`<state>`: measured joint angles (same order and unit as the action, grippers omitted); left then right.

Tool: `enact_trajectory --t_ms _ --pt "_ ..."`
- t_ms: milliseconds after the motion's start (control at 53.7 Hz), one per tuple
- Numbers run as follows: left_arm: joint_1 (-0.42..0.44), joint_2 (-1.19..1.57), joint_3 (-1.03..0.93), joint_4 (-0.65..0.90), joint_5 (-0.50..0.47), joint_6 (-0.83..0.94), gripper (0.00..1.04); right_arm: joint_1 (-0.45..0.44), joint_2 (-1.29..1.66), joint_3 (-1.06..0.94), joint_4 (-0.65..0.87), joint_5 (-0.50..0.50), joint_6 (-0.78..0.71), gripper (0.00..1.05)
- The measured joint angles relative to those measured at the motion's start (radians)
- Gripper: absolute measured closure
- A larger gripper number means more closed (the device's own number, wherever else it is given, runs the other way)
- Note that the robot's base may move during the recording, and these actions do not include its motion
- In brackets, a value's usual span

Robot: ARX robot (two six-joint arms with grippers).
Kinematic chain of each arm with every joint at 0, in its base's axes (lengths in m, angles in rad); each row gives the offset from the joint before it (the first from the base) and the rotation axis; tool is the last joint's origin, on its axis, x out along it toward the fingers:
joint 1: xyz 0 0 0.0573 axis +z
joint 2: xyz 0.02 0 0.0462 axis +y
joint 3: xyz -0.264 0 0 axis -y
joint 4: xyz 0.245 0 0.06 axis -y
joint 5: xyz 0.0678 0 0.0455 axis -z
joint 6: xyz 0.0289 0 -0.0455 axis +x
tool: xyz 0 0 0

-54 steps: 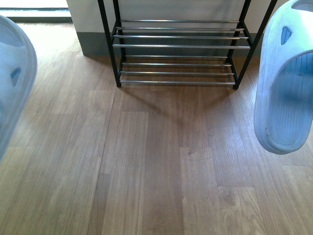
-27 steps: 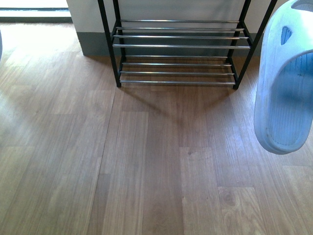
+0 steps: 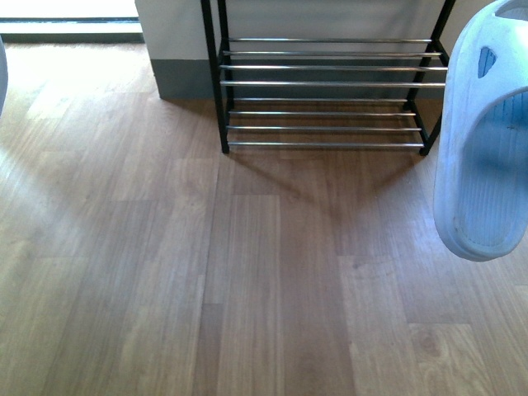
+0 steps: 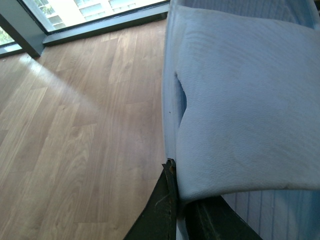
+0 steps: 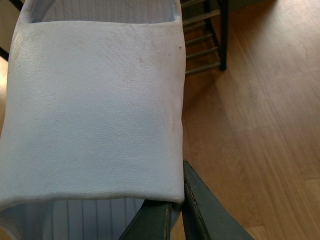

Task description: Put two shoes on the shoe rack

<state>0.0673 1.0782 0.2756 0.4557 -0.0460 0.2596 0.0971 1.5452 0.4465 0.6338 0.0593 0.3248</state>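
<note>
**Both sandals held off the floor, short of the rack**

Front view: The shoe rack (image 3: 326, 82) is seen at the far side of the wooden floor (image 3: 247, 272), against the wall, right of centre. Its two visible tiers of chrome bars carry no shoes. The right sandal (image 3: 487, 140), a light blue slide, is held up close to the camera at the right edge, clear of the floor and nearer than the rack. Its ribbed footbed is turned toward the camera. Neither claw is shown here.

Left wrist view: The left sandal (image 4: 245, 100) fills most of the picture, its broad pale strap uppermost. The left claw (image 4: 181, 205) is clamped narrowly on the sandal's side wall, with one dark finger on each side of it. Wooden floor lies below, and a window (image 4: 75, 10) is seen at its far edge.

Right wrist view: The right claw (image 5: 176, 200) is likewise closed narrowly on the edge of the right sandal, just beneath the strap. A corner of the shoe rack is seen beyond the sandal, apart from it.
</note>
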Motion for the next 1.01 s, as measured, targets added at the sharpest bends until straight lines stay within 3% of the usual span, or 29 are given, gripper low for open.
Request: enact_trajectory --t_ms 1005 --pt "0.001 0.002 0.000 0.000 -0.001 0.000 1.03 0.001 0.000 0.000 0.000 0.000 0.000 1.03"
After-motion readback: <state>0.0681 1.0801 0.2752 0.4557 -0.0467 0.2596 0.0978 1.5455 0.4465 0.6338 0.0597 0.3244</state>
